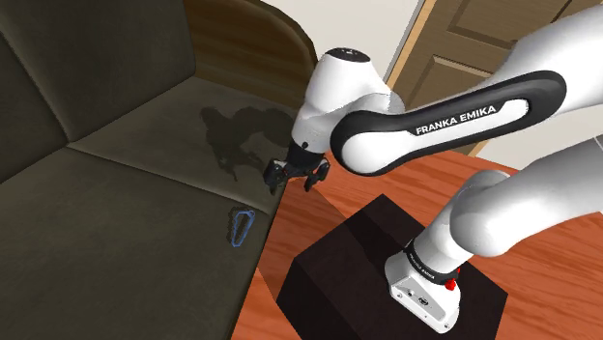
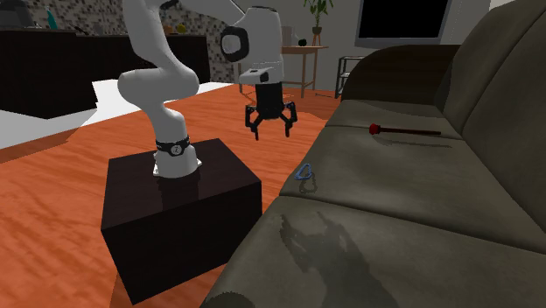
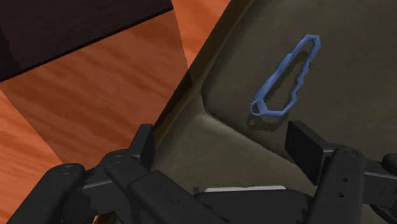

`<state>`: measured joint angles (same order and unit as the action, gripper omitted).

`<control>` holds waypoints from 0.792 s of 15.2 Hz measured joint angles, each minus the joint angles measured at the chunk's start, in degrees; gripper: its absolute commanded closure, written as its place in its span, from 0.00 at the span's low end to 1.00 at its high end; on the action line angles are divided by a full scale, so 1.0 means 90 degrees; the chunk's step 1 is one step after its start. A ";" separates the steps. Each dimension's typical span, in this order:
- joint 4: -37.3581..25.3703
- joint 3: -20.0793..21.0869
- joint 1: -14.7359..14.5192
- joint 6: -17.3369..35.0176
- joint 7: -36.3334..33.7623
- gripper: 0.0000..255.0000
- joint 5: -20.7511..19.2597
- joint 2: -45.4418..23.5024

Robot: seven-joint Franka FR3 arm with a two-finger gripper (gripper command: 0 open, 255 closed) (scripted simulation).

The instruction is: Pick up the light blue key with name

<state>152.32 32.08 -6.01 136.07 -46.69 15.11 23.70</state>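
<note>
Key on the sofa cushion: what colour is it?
The key is blue, clearest in the wrist view.

Dark olive-brown sofa seat cushion [image 1: 126,164]: cloth-like, matt, faintly mottled.
Orange-red wooden plank floor [image 2: 52,184]: grain visible, mild sheen.
Near-black box stand [image 2: 175,210]: smooth, semi-gloss, picks up the floor's tint.
Thin blue key outline [image 3: 286,77]: flat, matt; material not discernible.
White arm shells [image 1: 541,193]: smooth, glossy, plastic-looking.
Black tool [image 1: 295,180]: matt.

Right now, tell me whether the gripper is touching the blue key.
Apart. The wrist view shows bare sofa cushion between the open gripper and the key.
</note>
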 measured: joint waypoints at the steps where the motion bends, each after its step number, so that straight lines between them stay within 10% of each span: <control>1: -0.0034 0.0222 0.0051 0.0272 -0.0256 0.00 -0.0068 -0.0279; 6: -0.0615 0.1159 0.0570 0.1105 -0.1762 0.00 -0.1094 -0.1635; 12: -0.1237 0.1444 0.0746 0.1674 -0.3948 0.00 -0.3364 -0.3238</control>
<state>141.19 45.08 0.71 151.14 -82.22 -15.16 -5.45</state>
